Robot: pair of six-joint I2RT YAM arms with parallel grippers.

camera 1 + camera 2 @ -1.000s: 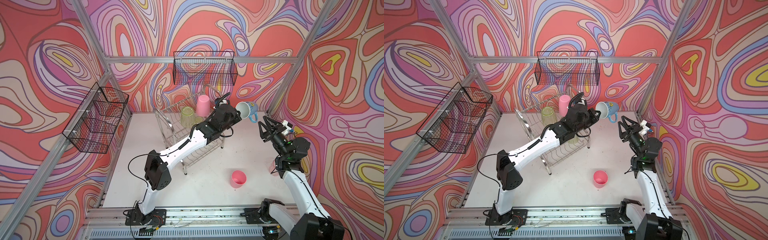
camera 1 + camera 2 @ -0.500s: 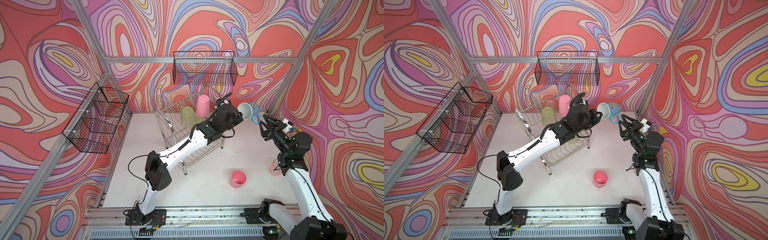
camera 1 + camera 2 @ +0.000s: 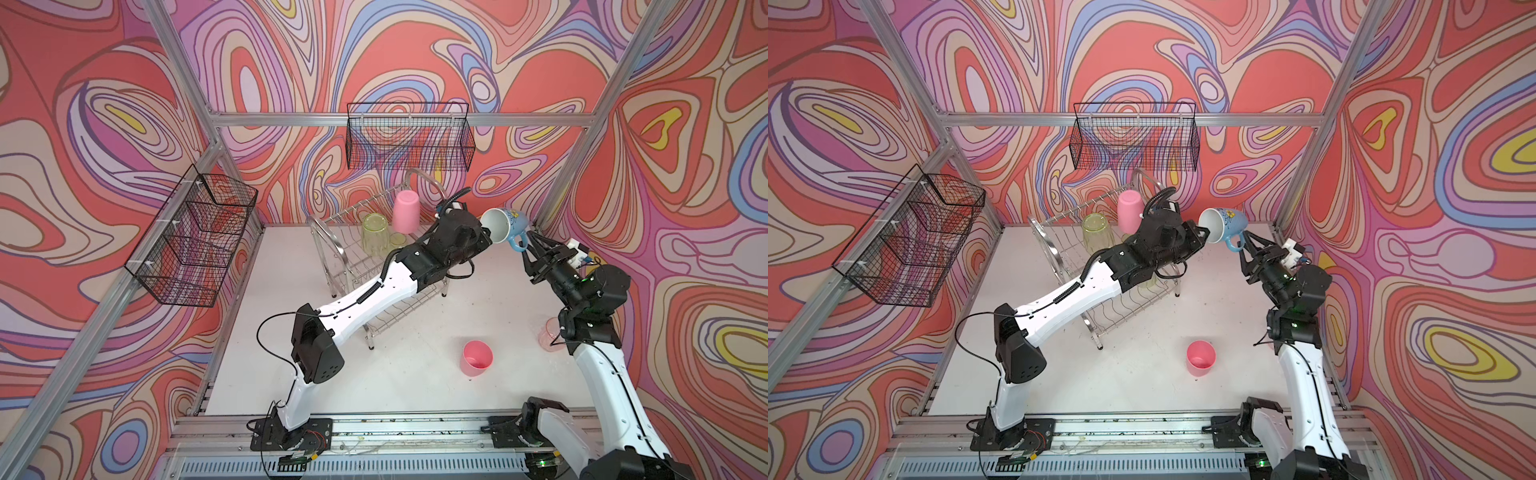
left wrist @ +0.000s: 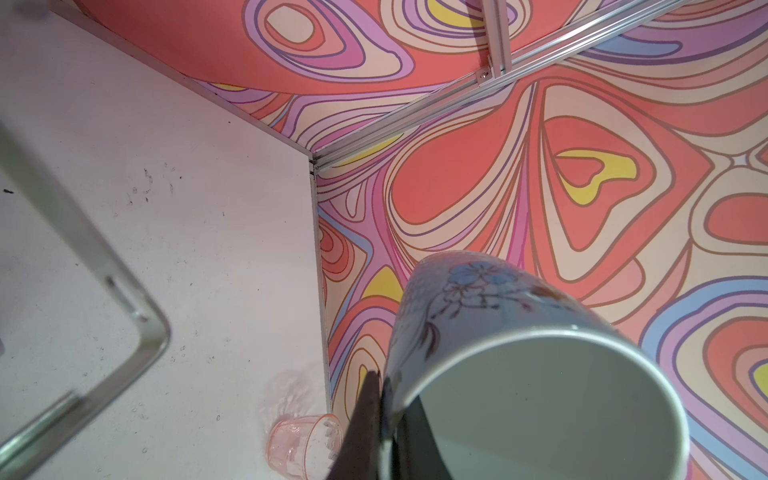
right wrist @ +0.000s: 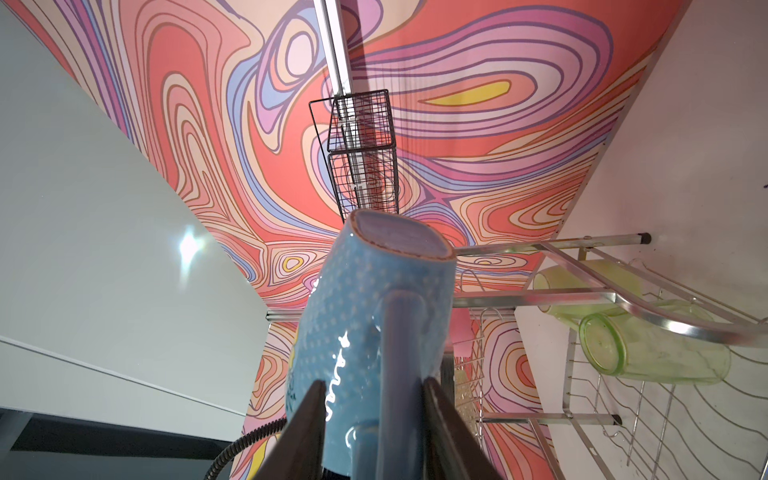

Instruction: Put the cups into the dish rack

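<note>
Left gripper [image 3: 485, 234] pinches the mug's [image 3: 509, 224] rim, 3 o'clock of the rack [image 3: 327, 253]. Right gripper [image 5: 374, 386], jaws apart, straddles its handle [image 5: 401, 353], probably to take over.

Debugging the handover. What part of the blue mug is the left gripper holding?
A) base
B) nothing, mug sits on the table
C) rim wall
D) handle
C: in the left wrist view the left gripper pinches the blue mug at its rim wall, with one jaw inside and one outside.
</note>
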